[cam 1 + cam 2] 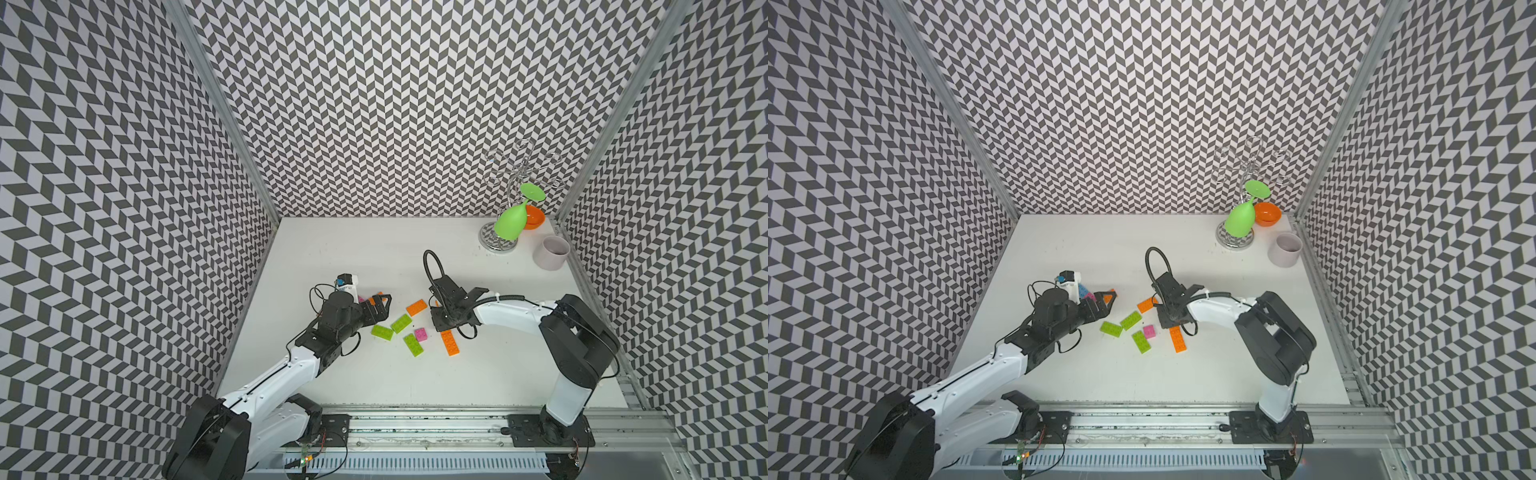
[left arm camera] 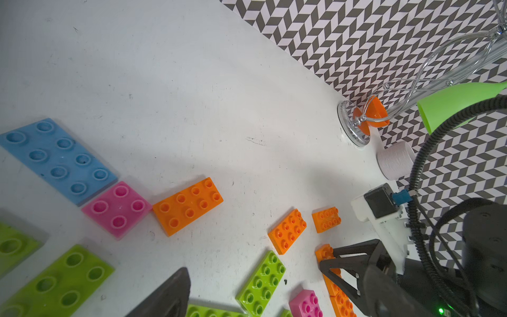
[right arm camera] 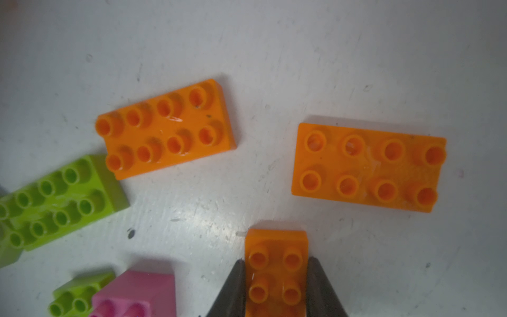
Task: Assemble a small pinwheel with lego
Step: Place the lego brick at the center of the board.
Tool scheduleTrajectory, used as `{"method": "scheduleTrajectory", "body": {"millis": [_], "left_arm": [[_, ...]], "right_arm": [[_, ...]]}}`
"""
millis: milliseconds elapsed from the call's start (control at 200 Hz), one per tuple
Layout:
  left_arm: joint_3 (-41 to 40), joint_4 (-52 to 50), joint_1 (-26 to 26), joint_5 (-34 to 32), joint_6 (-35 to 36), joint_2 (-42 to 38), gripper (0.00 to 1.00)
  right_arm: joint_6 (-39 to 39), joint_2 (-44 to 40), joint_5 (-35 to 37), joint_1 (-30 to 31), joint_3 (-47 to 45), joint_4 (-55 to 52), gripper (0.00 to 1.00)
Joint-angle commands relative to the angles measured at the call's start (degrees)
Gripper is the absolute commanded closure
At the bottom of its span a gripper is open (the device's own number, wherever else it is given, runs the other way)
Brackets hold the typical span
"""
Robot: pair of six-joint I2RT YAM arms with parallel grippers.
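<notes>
Right hand (image 3: 276,259) is clamped on one end of an orange brick (image 3: 275,274), low centre of the right wrist view, fingers (image 3: 234,288) tight against both its long sides (raised or flat on the surface (image 1: 374,249), I can't tell). Left hand (image 1: 386,307) gapes wide with nothing in it, left of centre in both top views, close by a blue brick (image 2: 57,159), pink square (image 2: 116,208) and second orange brick (image 2: 188,205) lying just beside one another. More lego (image 1: 413,345), green bricks (image 1: 401,323), a pink block (image 1: 420,334) and a third orange brick (image 1: 417,307), sits loose mid-frame between the hands.

Glossy plastic lego (image 3: 166,129), scuffed matt table (image 3: 274,55)
</notes>
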Motion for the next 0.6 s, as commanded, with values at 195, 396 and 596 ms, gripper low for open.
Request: {"method": "scheduleTrajectory", "body": {"millis": [195,396,596], "left_arm": [[-0.4,-0.6,0.3,0.6,0.2,-1.3,0.02],[-0.5,-5.5,0.7,0.3,0.1,-6.8,0.01],[-0.5,-12.4,1.8,1.5,-0.8,-14.7,0.01]], "right_arm": [[0.5,1.4,0.6,0.7,-0.7,-4.7,0.52],[0.4,0.3,2.0,-0.8,3.1,-5.0,0.43],[1.3,-8.4,5.3,-0.7,3.0,-1.8,0.39]]}}
